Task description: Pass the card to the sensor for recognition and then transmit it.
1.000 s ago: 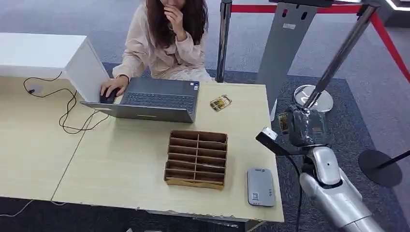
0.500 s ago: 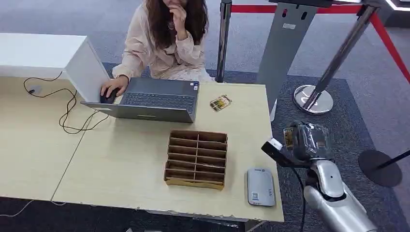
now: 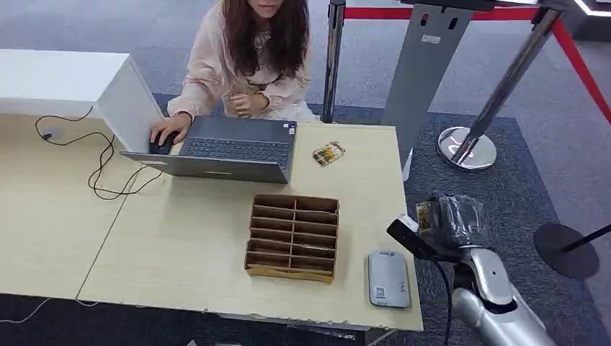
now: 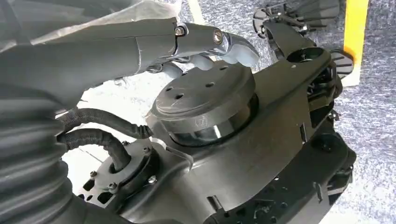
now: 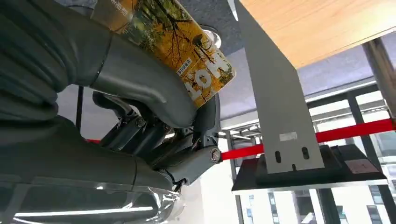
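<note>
My right hand (image 3: 454, 220) hangs just off the table's right edge and pinches a yellow-orange card (image 3: 424, 213) with an autumn-tree print. The right wrist view shows that card (image 5: 187, 51) up close, clamped by the thick thumb of the hand (image 5: 154, 116). The grey sensor (image 3: 389, 279) lies flat near the table's front right corner, a little below and left of the held card, which is not over it. A second card (image 3: 328, 153) lies on the table by the laptop. My left hand (image 4: 140, 51) hangs with its fingers stretched out and holds nothing.
A brown slotted cardboard organiser (image 3: 293, 236) stands mid-table (image 3: 180, 245). A person (image 3: 248, 58) sits at the far side with one hand at a laptop (image 3: 230, 148). A grey sign stand (image 3: 425, 65) and a stanchion base (image 3: 467, 148) stand right of the table.
My right hand has come down and nearer with the card, ending slightly further left, closer to the sensor. The person's raised hand has dropped from the face to the waist.
</note>
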{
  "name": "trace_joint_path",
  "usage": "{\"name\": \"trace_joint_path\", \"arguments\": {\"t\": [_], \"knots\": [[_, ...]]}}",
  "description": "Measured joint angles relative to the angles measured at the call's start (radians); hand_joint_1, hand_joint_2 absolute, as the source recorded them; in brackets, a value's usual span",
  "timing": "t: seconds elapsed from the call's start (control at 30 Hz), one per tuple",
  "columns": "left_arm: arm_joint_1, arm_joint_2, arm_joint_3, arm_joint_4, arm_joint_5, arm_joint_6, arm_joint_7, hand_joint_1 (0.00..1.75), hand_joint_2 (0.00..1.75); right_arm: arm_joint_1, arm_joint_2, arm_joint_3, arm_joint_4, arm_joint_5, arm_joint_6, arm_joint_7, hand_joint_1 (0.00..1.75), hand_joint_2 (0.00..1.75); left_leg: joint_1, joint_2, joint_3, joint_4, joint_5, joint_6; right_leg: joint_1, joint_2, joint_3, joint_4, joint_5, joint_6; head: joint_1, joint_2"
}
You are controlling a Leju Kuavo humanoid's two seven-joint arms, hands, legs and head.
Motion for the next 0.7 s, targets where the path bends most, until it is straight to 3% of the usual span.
{"name": "trace_joint_path", "arguments": {"t": [0.7], "knots": [[-0.001,-0.001,0.000,-0.011,0.025,0.015,-0.005,0.00,1.75,0.007,0.081,0.084,-0.017,-0.050,0.024,-0.072,1.75,1.75,0.000,0.000,0.000,0.000,0.000,0.000,0.000,0.000,0.000,0.000,0.000,0.000,0.000,0.000]]}}
